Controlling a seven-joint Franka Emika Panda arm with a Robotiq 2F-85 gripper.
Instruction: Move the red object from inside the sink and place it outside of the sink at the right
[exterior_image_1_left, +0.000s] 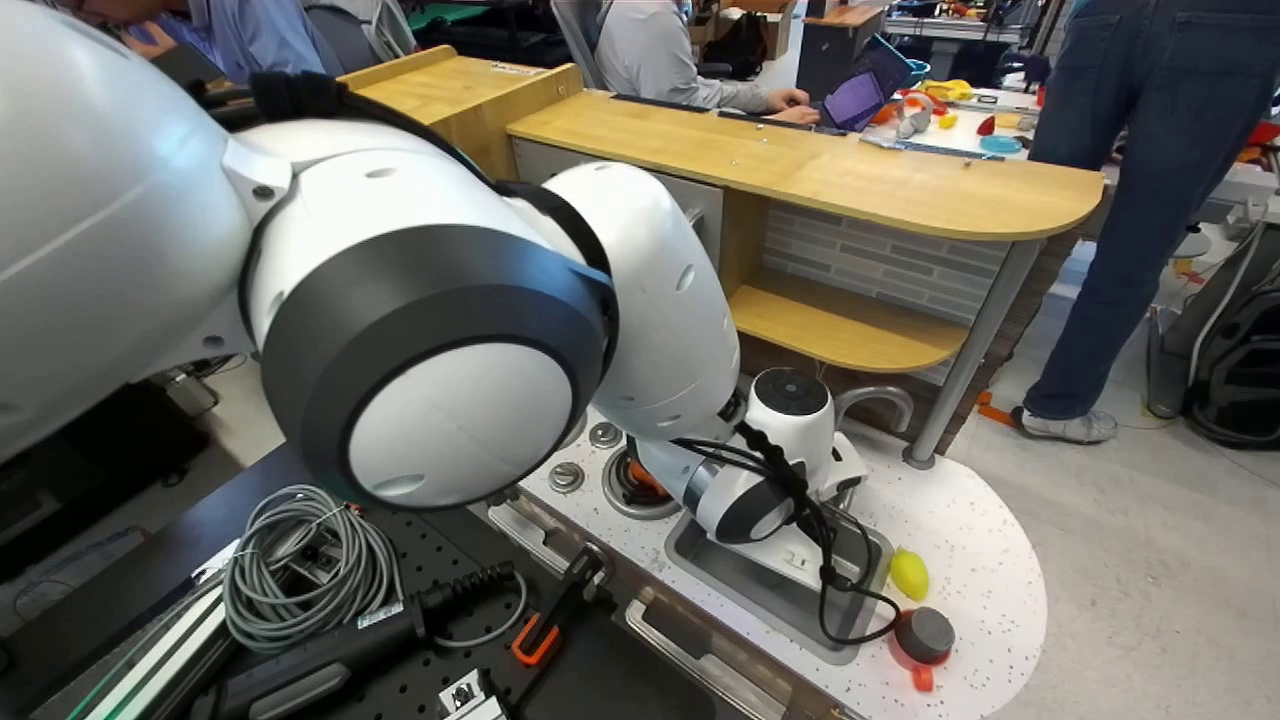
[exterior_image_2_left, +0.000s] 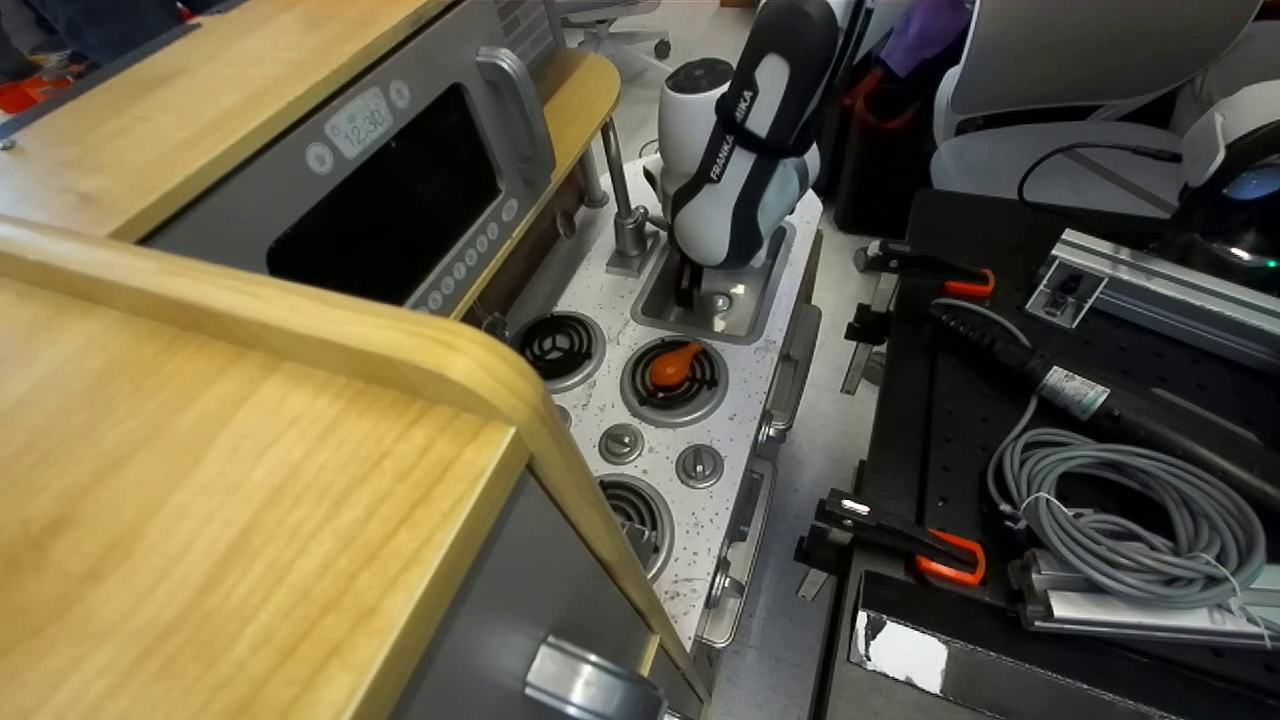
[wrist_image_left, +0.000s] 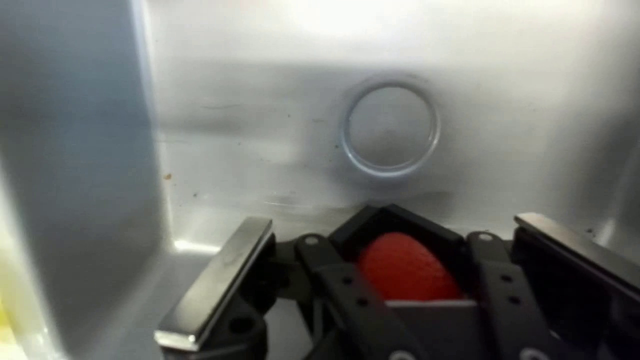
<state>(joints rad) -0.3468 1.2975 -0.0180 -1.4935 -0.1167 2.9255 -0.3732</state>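
At the speckled counter, the gripper is down in the sink, fingers pinching the red object there, whose rounded shape could slip out on lifting if held loosely, or bump the lemon just beside the sink.

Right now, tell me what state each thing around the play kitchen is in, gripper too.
Gripper, in the sink, closed around the red object.
Red object, seemingly held, partly hidden, not yet outside the sink.
Sink, no standing water visible.
Tap, not visibly running.
Microwave, door shut.
Orange toy, lying on a burner.
Burner, not glowing.
Knobs, settings too small to tell.
Lemon, lying beside the sink.
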